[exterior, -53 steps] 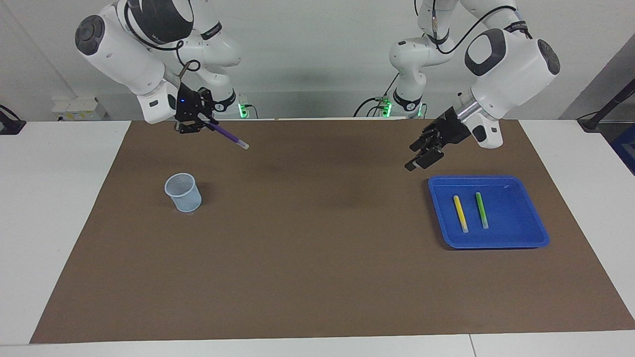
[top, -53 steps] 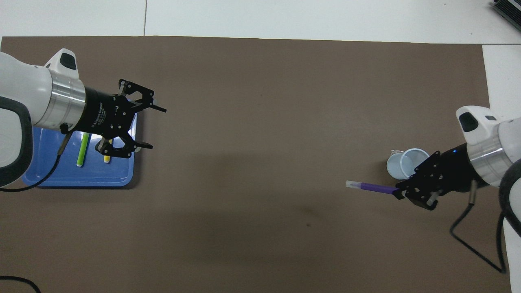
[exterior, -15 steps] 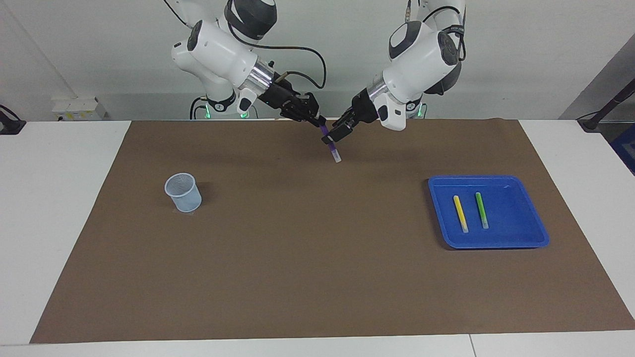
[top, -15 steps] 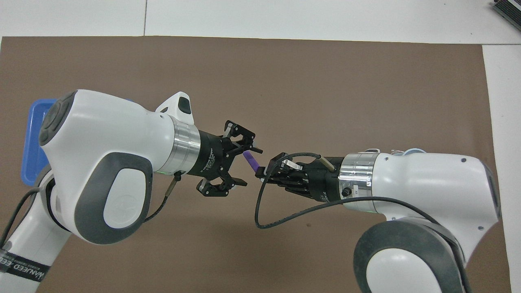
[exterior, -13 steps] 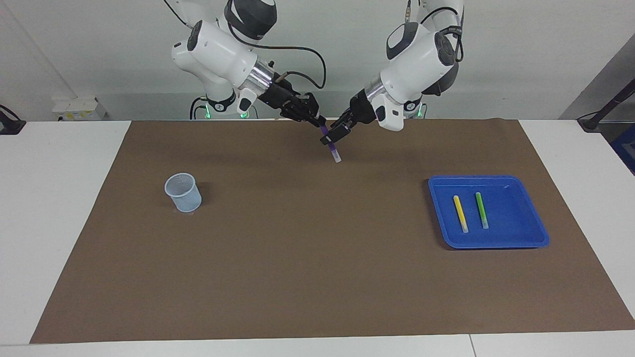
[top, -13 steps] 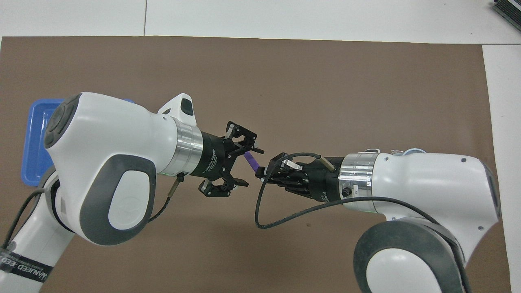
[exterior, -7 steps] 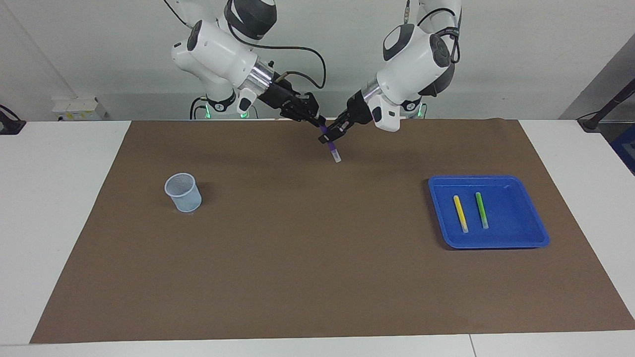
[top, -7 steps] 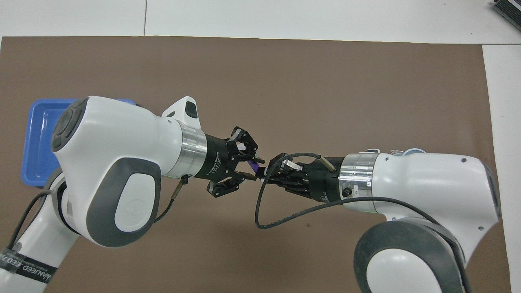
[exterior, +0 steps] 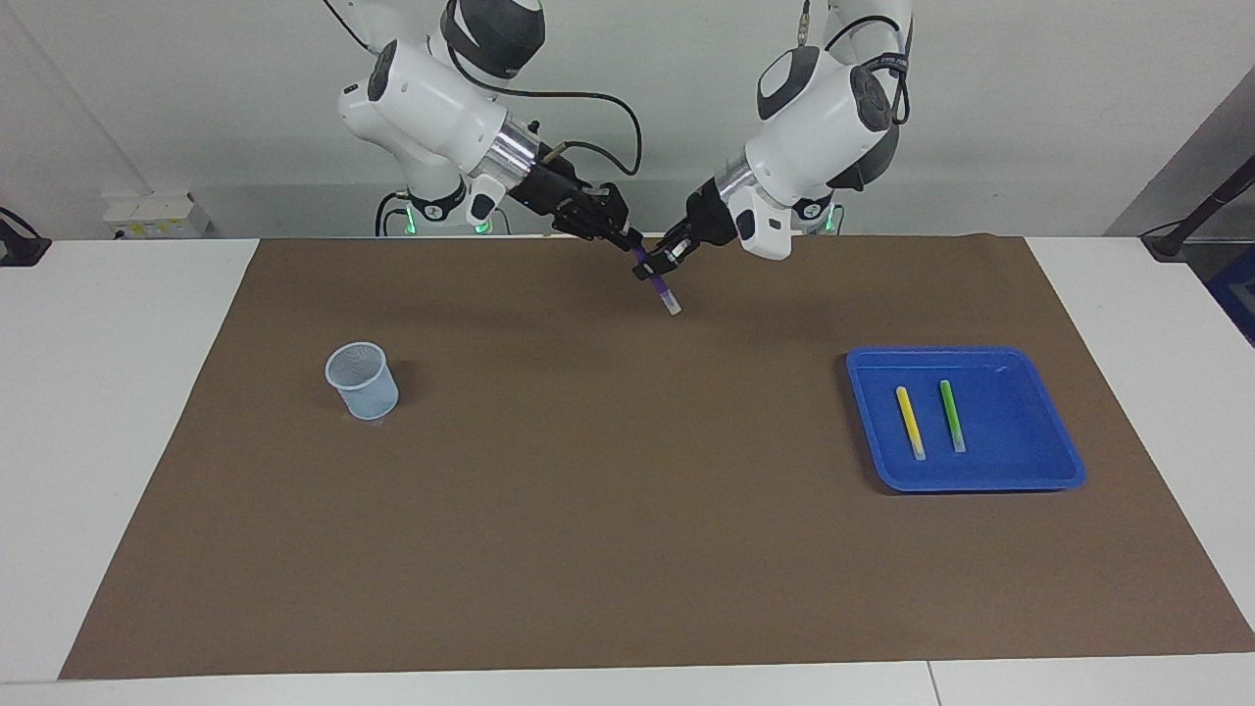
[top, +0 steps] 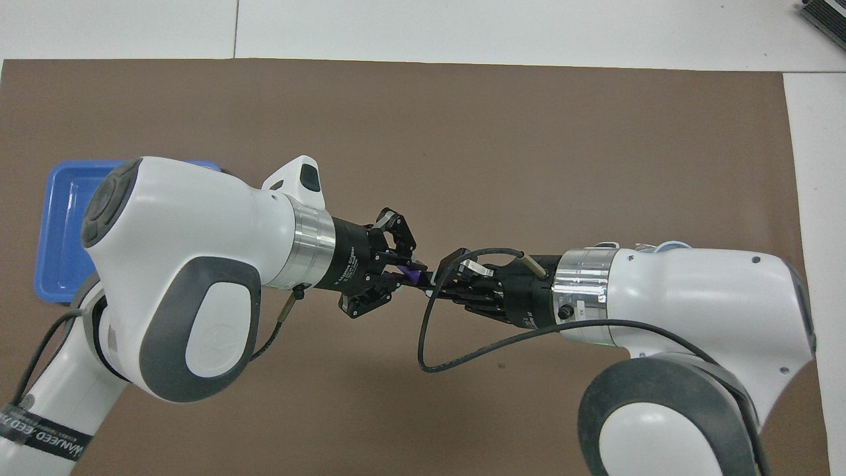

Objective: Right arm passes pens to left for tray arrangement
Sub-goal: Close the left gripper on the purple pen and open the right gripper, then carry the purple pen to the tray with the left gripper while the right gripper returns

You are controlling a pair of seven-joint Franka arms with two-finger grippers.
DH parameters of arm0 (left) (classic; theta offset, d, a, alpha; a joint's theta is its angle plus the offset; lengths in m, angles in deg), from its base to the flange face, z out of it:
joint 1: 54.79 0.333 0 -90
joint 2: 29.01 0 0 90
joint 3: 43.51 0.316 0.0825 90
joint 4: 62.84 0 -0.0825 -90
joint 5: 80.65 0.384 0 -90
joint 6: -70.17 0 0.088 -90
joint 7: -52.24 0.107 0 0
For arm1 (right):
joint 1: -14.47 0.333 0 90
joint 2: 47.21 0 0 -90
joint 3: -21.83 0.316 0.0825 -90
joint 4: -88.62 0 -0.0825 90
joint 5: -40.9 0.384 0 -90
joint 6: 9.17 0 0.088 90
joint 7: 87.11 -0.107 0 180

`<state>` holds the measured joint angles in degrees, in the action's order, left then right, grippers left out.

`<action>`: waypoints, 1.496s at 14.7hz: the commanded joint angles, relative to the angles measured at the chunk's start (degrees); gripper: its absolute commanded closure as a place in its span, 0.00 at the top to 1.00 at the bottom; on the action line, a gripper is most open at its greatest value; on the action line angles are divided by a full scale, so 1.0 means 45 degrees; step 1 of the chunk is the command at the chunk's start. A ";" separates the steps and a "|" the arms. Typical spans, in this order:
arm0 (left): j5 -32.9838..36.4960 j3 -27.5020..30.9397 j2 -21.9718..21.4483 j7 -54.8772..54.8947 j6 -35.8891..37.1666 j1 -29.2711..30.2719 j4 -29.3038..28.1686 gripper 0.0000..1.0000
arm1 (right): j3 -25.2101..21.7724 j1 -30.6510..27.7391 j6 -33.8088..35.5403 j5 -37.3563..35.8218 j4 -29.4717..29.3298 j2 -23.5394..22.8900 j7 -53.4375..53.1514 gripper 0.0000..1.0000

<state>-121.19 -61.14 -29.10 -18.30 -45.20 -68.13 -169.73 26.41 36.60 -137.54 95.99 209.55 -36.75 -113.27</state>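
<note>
The purple pen (exterior: 659, 286) hangs tilted in the air over the brown mat, near the robots' edge at the middle of the table, whitish tip down. My right gripper (exterior: 632, 247) is shut on its upper end. My left gripper (exterior: 664, 261) has come in beside it and is shut on the pen's shaft just below. In the overhead view the two grippers meet tip to tip, left (top: 402, 272) and right (top: 428, 281), with only a bit of purple pen (top: 412, 270) showing. The yellow pen (exterior: 910, 422) and green pen (exterior: 951, 416) lie side by side in the blue tray (exterior: 1020, 461).
A small pale-blue mesh cup (exterior: 362, 380) stands on the mat toward the right arm's end. The tray sits toward the left arm's end; in the overhead view only its edge (top: 66, 218) shows past the left arm. A brown mat (exterior: 627, 510) covers the table.
Both arms swung in to the middle. In the last second the left gripper's open fingers moved around the purple pen and closed on it; the pen tilted slightly.
</note>
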 commanded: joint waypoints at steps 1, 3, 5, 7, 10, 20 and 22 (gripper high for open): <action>-0.0210 0.0108 -0.0254 -0.0007 0.0032 -0.0121 -0.0191 0.00 | 0.0056 -0.0074 -0.0048 0.0278 0.0237 0.0312 -0.0045 0.00; -0.0210 0.0108 -0.0235 -0.0007 0.0129 -0.0043 -0.0132 0.00 | 0.0056 -0.0074 -0.0106 0.0277 0.0218 0.0293 -0.0046 0.08; -0.0210 0.0108 -0.0215 -0.0007 0.0188 -0.0004 -0.0074 0.00 | 0.0056 -0.0152 -0.0126 0.0277 0.0139 0.0253 -0.0046 0.55; -0.0171 0.0185 -0.0215 0.0032 0.0208 0.0016 -0.0074 0.00 | 0.0056 -0.0171 -0.0165 0.0277 0.0139 0.0253 -0.0046 1.00; -0.0073 0.0205 -0.0254 0.0828 0.0772 0.0385 -0.0074 0.00 | 0.0017 -0.0191 -0.0146 -0.0071 -0.0113 0.0156 0.0110 1.00; 0.4491 0.0225 -0.0371 0.8303 0.4814 0.2611 0.0239 0.00 | -0.0041 -0.1457 0.3266 -0.5987 -0.0466 0.0156 0.1534 1.00; 0.5819 0.0225 -0.0371 1.0101 0.5304 0.3177 0.0258 0.00 | -0.0061 -0.1985 0.4535 -0.7177 -0.0679 0.0195 0.2139 1.00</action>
<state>-99.87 -59.89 -29.86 19.63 -24.52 -56.34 -168.78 25.98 30.39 -122.40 68.32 207.51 -36.64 -106.71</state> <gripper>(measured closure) 0.806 0.000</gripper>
